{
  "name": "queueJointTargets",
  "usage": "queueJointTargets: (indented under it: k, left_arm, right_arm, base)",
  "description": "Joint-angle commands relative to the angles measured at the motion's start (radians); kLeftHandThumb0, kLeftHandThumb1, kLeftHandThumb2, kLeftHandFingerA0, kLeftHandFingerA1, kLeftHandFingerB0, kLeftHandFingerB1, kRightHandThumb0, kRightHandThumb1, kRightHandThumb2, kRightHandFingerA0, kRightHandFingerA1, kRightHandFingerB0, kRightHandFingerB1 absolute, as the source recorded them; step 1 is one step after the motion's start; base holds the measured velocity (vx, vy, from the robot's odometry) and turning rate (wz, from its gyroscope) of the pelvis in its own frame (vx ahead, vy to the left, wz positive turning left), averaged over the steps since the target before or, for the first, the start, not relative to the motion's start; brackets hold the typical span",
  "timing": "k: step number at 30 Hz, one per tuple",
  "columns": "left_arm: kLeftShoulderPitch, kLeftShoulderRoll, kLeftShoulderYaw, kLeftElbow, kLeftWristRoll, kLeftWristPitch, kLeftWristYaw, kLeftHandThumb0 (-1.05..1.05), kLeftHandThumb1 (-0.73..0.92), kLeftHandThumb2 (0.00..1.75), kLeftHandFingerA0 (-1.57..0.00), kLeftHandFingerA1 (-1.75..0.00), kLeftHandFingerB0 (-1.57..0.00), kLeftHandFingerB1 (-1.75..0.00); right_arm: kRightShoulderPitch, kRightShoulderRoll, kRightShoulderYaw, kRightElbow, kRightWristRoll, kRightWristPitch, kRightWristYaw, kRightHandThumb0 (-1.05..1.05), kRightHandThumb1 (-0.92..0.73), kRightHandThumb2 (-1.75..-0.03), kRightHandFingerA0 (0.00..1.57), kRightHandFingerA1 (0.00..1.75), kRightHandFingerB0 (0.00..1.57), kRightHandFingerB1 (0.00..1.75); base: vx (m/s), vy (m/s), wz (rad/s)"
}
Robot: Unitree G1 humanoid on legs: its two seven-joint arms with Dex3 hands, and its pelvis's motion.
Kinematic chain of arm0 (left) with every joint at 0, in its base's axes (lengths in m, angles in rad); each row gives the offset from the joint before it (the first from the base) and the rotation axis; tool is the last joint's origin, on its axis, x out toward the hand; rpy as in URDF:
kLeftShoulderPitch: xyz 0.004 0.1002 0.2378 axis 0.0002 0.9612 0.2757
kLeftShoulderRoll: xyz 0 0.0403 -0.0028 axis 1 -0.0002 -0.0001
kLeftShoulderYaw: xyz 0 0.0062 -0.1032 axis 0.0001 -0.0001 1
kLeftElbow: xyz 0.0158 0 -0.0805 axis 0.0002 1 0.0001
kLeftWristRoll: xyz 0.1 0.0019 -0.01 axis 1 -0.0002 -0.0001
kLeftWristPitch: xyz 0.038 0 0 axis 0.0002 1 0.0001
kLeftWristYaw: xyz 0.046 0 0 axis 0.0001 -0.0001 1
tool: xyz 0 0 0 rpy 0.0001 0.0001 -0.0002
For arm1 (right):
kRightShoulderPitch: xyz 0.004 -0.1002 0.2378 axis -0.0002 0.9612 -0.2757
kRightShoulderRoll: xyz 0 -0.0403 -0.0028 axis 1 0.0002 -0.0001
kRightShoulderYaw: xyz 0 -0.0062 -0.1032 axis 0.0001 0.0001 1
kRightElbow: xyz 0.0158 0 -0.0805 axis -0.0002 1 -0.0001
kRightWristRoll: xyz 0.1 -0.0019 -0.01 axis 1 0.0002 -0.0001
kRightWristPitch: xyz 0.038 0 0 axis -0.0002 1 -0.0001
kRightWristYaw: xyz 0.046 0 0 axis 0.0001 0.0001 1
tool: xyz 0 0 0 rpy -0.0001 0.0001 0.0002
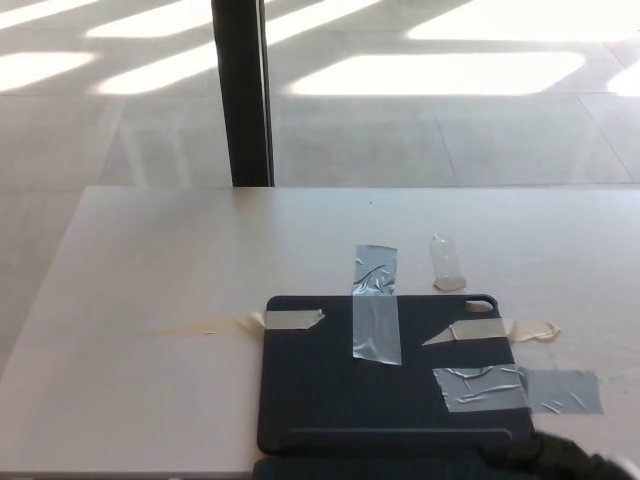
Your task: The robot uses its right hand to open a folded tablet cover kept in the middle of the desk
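At the near edge, about 5 o'clock, a dark blurred shape that seems to be the right hand (565,458) just enters view beside the near right corner of the tablet cover (395,380), and I cannot tell how its fingers are set; the left hand does not show. The black cover lies flat and closed on the pale bench (150,300), fixed by grey tape strips (377,315) and beige tape (500,330). Beyond, at 12 o'clock, stands a black post (240,90) on the sunlit floor (450,120).

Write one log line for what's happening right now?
tablet cover: flat, taped to desk | right hand: at bottom right edge, near cover corner | left hand: unseen
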Motion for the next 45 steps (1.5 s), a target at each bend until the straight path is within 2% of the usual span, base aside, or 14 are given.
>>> queueJointTargets:
  k: [1,3,4,5,9,12,13,15,27,28,36,38,43,45]
  left_arm:
    - [-0.006,0.044,0.006,-0.007,-0.034,0.005,-0.010,-0.87,0.91,0.68,-0.59,-0.76,-0.47,-0.61]
    - [-0.009,0.044,0.006,-0.005,-0.033,0.002,-0.008,-0.86,0.92,0.68,-0.58,-0.76,-0.47,-0.61]
    - [-0.009,0.044,0.005,-0.004,-0.032,0.000,-0.009,-0.86,0.92,0.68,-0.58,-0.75,-0.47,-0.60]
    - [-0.011,0.044,0.005,-0.004,-0.032,0.000,-0.008,-0.86,0.92,0.68,-0.58,-0.75,-0.47,-0.60]
    - [-0.020,0.043,0.005,-0.009,-0.038,0.008,-0.007,-0.84,0.92,0.68,-0.56,-0.76,-0.45,-0.61]
    - [-0.027,0.047,-0.004,-0.009,-0.037,0.011,-0.007,-0.84,0.92,0.69,-0.56,-0.75,-0.44,-0.59]
    - [-0.029,0.050,-0.003,-0.010,-0.042,0.013,-0.009,-0.83,0.92,0.69,-0.55,-0.75,-0.43,-0.59]
    - [-0.030,0.051,-0.002,-0.012,-0.046,0.014,-0.013,-0.83,0.92,0.69,-0.55,-0.75,-0.43,-0.59]
    - [-0.057,0.058,-0.020,-0.002,-0.040,0.007,-0.002,-0.88,0.69,1.03,-0.56,-0.76,-0.45,-0.65]
    - [-0.057,0.059,-0.023,-0.003,-0.039,0.009,-0.003,-0.86,0.92,0.70,-0.56,-0.75,-0.45,-0.60]
    - [-0.055,0.063,-0.022,0.004,-0.053,0.004,-0.003,-0.87,0.92,0.69,-0.59,-0.77,-0.46,-0.61]
    - [-0.053,0.062,-0.027,0.006,-0.049,-0.002,-0.003,-0.89,0.69,1.03,-0.58,-0.76,-0.45,-0.65]
    - [-0.060,0.066,-0.025,0.003,-0.056,0.015,0.008,-0.87,0.69,1.02,-0.58,-0.77,-0.45,-0.65]
    - [-0.076,0.075,-0.020,0.004,-0.062,0.025,0.010,-0.85,0.92,0.68,-0.58,-0.77,-0.45,-0.62]
  right_arm:
    - [-0.308,0.038,-0.078,-0.013,0.208,0.149,0.109,-0.89,-0.71,-1.12,0.60,0.65,0.35,0.53]
    - [-0.346,0.019,-0.050,0.013,0.159,0.105,0.092,-0.88,-0.92,-0.67,0.66,0.59,0.42,0.38]
    - [-0.355,0.007,-0.041,0.022,0.148,0.081,0.091,-0.85,-0.92,-0.67,0.63,0.60,0.41,0.37]
    - [-0.363,-0.004,-0.031,0.037,0.134,0.047,0.084,-0.84,-0.75,-1.12,0.59,0.66,0.38,0.53]
    - [-0.387,-0.047,0.039,0.113,0.048,-0.053,0.041,-0.84,-0.74,-1.13,0.56,0.65,0.36,0.53]
    - [-0.378,-0.080,0.087,0.195,0.017,-0.148,0.012,-0.88,-0.92,-0.68,0.52,0.56,0.41,0.40]
    - [-0.376,-0.085,0.104,0.231,0.009,-0.181,-0.002,-0.87,-0.72,-1.12,0.46,0.63,0.36,0.52]
    - [-0.379,-0.107,0.131,0.271,-0.012,-0.212,-0.001,-0.92,-0.92,-0.70,0.47,0.55,0.39,0.40]
    - [-0.321,-0.183,0.237,0.472,-0.096,-0.345,-0.079,-0.90,-0.92,-0.68,0.55,0.57,0.40,0.40]
    - [-0.307,-0.184,0.235,0.464,-0.096,-0.358,-0.092,-0.89,-0.92,-0.67,0.55,0.60,0.41,0.41]
    - [-0.214,-0.217,0.220,0.430,-0.133,-0.466,-0.159,-0.85,-0.91,-0.67,0.53,0.61,0.41,0.42]
    - [-0.197,-0.223,0.213,0.443,-0.129,-0.491,-0.169,-0.86,-0.92,-0.67,0.54,0.61,0.42,0.42]
    - [-0.154,-0.230,0.188,0.460,-0.126,-0.535,-0.193,-0.86,-0.92,-0.68,0.50,0.60,0.40,0.42]
    - [-0.100,-0.196,0.153,0.416,-0.104,-0.530,-0.224,-0.88,-0.92,-0.71,0.50,0.63,0.42,0.43]
  base:
    - [0.00,0.000,0.00]
    - [0.00,0.000,0.00]
    - [0.00,0.000,0.00]
    - [0.00,0.000,0.00]
    - [0.00,0.000,0.00]
    - [0.00,0.000,0.00]
    - [0.00,0.000,0.00]
    - [0.00,0.000,0.00]
    - [0.00,0.000,0.00]
    - [0.00,0.000,0.00]
    - [0.00,0.000,0.00]
    - [0.00,0.000,0.00]
    - [0.00,0.000,0.00]
    - [0.00,0.000,0.00]
